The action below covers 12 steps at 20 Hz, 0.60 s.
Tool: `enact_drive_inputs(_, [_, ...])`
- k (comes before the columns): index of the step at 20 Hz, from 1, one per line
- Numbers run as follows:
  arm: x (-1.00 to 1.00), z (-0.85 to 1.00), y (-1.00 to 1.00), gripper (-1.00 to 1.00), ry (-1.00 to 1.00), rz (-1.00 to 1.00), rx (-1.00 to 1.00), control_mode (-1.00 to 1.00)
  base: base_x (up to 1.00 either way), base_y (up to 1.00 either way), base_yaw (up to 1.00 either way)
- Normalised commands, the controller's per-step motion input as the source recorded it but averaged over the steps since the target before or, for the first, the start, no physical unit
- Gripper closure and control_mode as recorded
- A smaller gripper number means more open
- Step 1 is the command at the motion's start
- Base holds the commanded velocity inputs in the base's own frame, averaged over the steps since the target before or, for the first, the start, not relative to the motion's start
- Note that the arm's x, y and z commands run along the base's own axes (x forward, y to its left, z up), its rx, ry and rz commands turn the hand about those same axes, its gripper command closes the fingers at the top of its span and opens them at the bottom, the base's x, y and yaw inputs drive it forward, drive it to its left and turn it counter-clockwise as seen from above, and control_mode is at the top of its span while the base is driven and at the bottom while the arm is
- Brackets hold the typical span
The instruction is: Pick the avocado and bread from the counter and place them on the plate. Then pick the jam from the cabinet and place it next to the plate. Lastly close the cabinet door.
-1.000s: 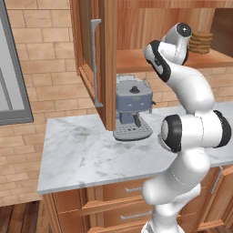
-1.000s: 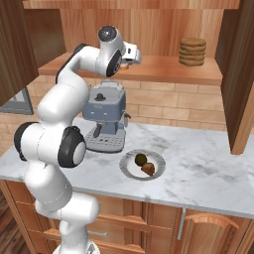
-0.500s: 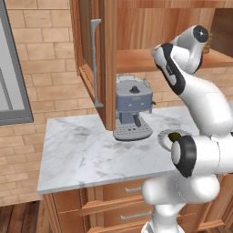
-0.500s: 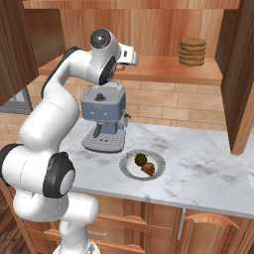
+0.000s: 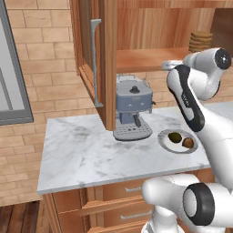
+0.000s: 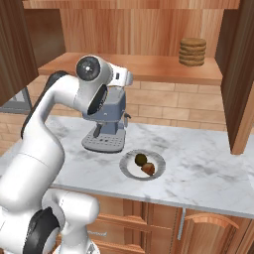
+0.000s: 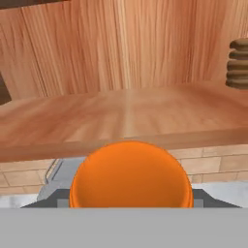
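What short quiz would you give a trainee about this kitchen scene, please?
1. True or false: the plate on the counter holds nothing.
2. What stands on the counter just beside the plate? A) a coffee machine B) a kettle C) a toaster
3. What colour is the round jam that the pincer grips in the hand view?

Key
1. False: the avocado and the bread lie on it.
2. A
3. Orange
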Motion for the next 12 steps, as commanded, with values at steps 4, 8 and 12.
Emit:
enact_drive_inputs(4, [-0.94,-0.02,-0.06,1.00,0.00,0.10,0.03,-1.00,0.00,0.00,0.00])
enact_drive_inputs(8, [-0.69,-0.09,-0.02,1.00,0.00,0.17,0.00,-1.00,0.00,0.00,0.00])
enact_drive_inputs(12, [-0.56,-0.23,0.00,1.00,0.00,0.22,0.00,-1.00,0.00,0.00,0.00])
